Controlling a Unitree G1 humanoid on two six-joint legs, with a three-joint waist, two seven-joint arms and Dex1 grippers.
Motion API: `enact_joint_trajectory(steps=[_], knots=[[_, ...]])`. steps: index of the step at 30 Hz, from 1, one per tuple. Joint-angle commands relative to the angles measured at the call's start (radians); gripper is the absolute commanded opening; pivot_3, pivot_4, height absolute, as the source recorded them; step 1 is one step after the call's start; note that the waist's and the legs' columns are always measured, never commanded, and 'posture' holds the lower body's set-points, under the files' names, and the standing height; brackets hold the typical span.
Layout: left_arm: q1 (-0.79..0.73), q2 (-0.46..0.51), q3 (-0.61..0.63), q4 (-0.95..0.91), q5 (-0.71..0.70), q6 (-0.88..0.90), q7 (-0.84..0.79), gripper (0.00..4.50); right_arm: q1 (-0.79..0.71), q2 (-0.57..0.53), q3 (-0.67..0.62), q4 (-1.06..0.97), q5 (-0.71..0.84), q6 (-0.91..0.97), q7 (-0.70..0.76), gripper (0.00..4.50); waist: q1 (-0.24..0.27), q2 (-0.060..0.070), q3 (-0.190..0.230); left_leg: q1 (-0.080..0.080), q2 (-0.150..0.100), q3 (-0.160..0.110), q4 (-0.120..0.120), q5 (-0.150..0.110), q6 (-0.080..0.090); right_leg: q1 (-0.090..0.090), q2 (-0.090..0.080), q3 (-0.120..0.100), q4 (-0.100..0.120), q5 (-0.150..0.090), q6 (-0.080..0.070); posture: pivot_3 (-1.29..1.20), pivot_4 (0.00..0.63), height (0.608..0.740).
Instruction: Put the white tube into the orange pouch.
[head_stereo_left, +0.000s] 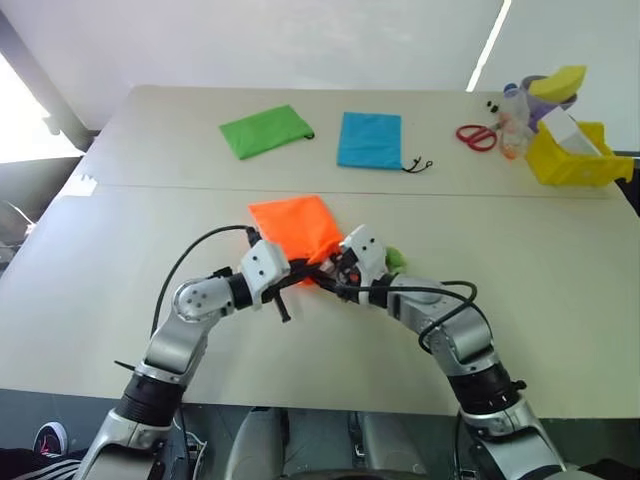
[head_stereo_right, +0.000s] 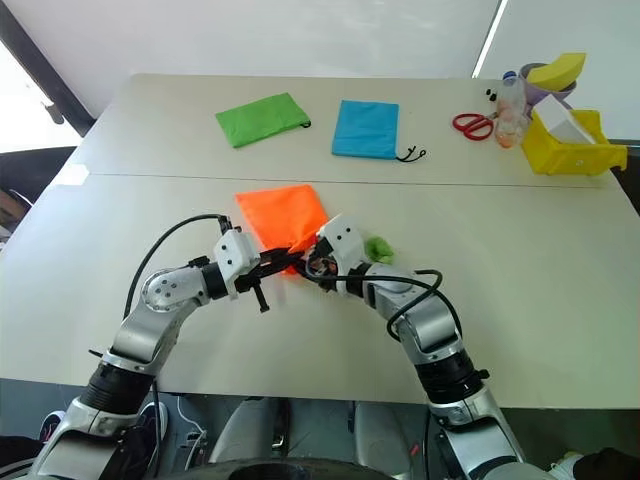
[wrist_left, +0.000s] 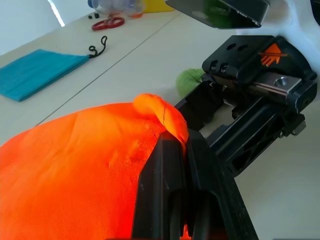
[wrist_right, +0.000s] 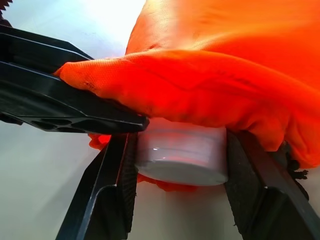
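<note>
While left tool (wrist_left: 182, 150) pinches orange pouch (head_stereo_left: 295, 225), right tool (wrist_right: 182, 165) grips white tube (wrist_right: 181, 155)

No readable text, brand name or number appears anywhere on the table or the items it carries. The sole marking is a small orange arrow-like emblem, without lettering, on the black housing of the right gripper (wrist_left: 250, 112), seen from the left wrist view. Any print on the white tube (wrist_right: 182, 155) cannot be made out.
</note>
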Motion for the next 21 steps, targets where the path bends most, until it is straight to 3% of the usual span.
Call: enact_joint_trajectory(steps=[1,16,17,21], knots=[[0.006,0.005,-0.005,-0.035,0.006,-0.014,0.003,0.00,-0.043,0.023,0.031,-0.033,0.013,0.003,0.032,1.83,0.001,0.000,0.000,0.000,0.000,0.000,0.000,0.000,0.000,0.000,0.000,0.000,0.000,0.000,0.000,0.00,0.150,0.740],[0.019,0.020,-0.008,-0.032,0.026,-0.039,0.014,0.00,-0.085,0.098,0.010,0.060,-0.005,0.032,-0.016,1.83,-0.001,0.000,0.000,0.000,0.000,0.000,0.000,0.000,0.000,0.000,0.000,0.000,0.000,0.000,0.000,0.00,0.150,0.740],[0.019,0.020,-0.008,-0.032,0.026,-0.039,0.014,0.00,-0.086,0.107,-0.011,0.061,0.013,0.041,-0.015,2.88,-0.001,0.000,0.000,0.000,0.000,0.000,0.000,0.000,0.000,0.000,0.000,0.000,0.000,0.000,0.000,0.00,0.150,0.740],[0.025,0.025,-0.004,-0.031,0.027,-0.043,0.015,0.00,-0.063,0.071,0.008,-0.010,0.019,0.047,0.033,4.45,0.000,0.000,0.000,0.000,0.000,0.000,0.000,0.000,0.000,0.000,0.000,0.000,0.000,0.000,0.000,0.00,0.150,0.740]])
